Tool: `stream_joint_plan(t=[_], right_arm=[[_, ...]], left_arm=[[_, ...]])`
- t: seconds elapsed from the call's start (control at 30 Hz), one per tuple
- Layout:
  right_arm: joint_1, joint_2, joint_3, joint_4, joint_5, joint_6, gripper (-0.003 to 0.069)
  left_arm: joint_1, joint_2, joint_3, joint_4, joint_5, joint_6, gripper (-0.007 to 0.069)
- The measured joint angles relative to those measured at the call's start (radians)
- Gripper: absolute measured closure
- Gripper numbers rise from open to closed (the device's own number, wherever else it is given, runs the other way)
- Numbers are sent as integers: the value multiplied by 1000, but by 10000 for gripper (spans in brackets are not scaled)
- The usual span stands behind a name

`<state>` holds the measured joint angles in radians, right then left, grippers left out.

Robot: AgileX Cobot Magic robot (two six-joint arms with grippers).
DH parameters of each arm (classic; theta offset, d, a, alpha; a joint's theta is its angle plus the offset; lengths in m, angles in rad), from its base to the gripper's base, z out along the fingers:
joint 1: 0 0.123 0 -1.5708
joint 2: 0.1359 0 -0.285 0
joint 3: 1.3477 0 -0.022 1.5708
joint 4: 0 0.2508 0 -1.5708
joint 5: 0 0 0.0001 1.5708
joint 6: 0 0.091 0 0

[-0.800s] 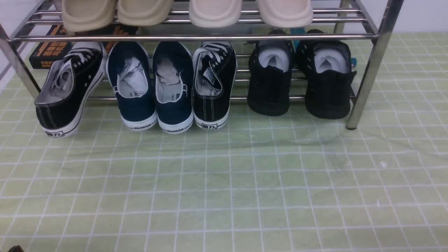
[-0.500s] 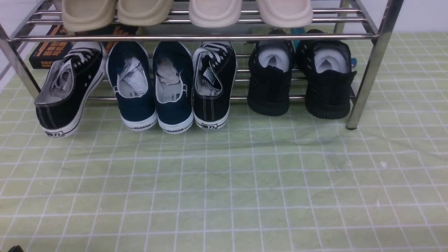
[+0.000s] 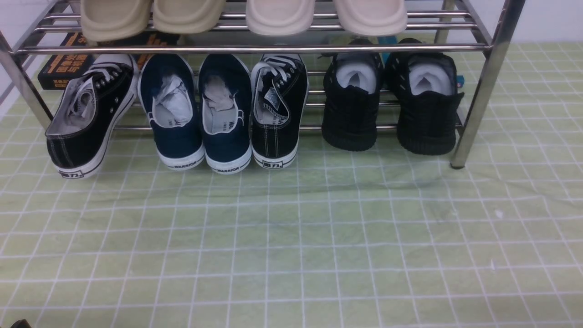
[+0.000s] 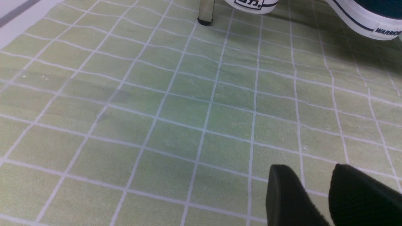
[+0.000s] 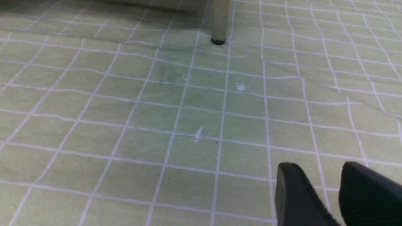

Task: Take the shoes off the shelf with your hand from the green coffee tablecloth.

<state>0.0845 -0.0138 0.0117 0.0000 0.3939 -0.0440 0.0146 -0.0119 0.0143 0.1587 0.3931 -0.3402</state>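
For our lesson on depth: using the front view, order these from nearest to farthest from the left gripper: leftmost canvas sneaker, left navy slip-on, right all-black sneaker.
1. Canvas sneaker, far left
2. Navy slip-on, left of centre
3. All-black sneaker, right side

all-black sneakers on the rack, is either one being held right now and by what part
Nothing is held: both all-black sneakers sit on the rack, and the fingers of the left gripper and right gripper have only tablecloth in view between them.

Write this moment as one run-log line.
claws: left open, right open, both unloaded | all-black sneakers: on rack | tablecloth: beneath rack | status: removal not begun
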Motion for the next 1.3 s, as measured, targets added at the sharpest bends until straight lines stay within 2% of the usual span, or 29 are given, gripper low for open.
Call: stream_joint_plan(t=[0.23, 0.8, 0.83, 0.87, 0.9, 1.0, 1.07, 1.2, 1.3], right_arm=[[0, 0, 0, -63, 0, 0, 419], [0, 0, 1, -70, -2, 7, 419], [0, 0, 1, -37, -9, 31, 419], [0, 0, 2, 59, -22, 86, 419], [0, 0, 3, 59, -24, 97, 419], [0, 0, 12, 382, -65, 308, 419], [0, 0, 12, 508, -78, 381, 419], [0, 0, 12, 699, -91, 442, 419], [0, 0, 12, 758, -91, 425, 419]], left_arm=[[0, 0, 0, 0, 0, 0, 383], [0, 0, 0, 0, 0, 0, 383], [0, 0, 0, 0, 0, 0, 383], [0, 0, 0, 0, 0, 0, 383], [0, 0, 0, 0, 0, 0, 383], [0, 0, 0, 0, 0, 0, 383], [0, 0, 0, 0, 0, 0, 383], [0, 0, 0, 0, 0, 0, 383], [0, 0, 0, 0, 0, 0, 383]])
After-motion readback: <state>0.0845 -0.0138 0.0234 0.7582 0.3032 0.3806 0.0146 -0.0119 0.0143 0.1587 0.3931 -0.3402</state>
